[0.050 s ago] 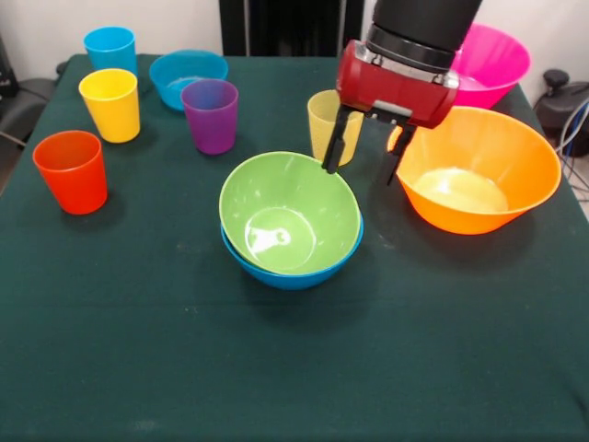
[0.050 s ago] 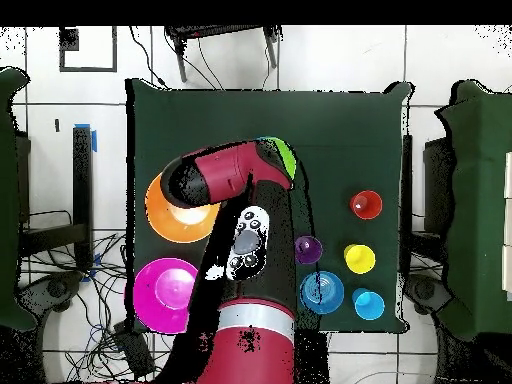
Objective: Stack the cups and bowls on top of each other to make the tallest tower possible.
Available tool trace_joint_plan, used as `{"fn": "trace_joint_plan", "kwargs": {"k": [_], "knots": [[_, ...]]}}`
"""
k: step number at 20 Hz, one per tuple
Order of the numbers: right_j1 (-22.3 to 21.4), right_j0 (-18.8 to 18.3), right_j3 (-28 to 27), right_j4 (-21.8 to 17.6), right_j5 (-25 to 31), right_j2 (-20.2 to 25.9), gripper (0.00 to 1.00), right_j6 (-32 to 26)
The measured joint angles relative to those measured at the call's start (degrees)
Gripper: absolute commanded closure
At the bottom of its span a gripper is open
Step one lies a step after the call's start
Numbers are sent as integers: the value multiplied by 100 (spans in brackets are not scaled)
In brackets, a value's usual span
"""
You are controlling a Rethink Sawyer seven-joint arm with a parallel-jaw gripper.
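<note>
Just beside the green bowl (image 1: pixel 289 215), gripper (image 1: pixel 365 152) hanging spread wide and empty, next to the orange bowl (image 1: pixel 479 169): probably light, stiff, slick plastic, best pinched at the rim.

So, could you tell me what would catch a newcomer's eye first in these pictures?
Probably the red and black arm, whose open pincer hangs mid-table, above the gap between the green bowl and the big orange bowl. The green bowl sits nested in a blue bowl at the centre. Behind the arm, at the far edge, a vivid pink bowl stands out.
</note>
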Motion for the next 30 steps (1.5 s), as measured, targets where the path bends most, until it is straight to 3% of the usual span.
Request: {"fn": "trace_joint_plan", "kwargs": {"k": [14,30], "knots": [[241,569,-302,1,252,-61,0,0],[788,511,-401,1,247,-80,0,0]]}}
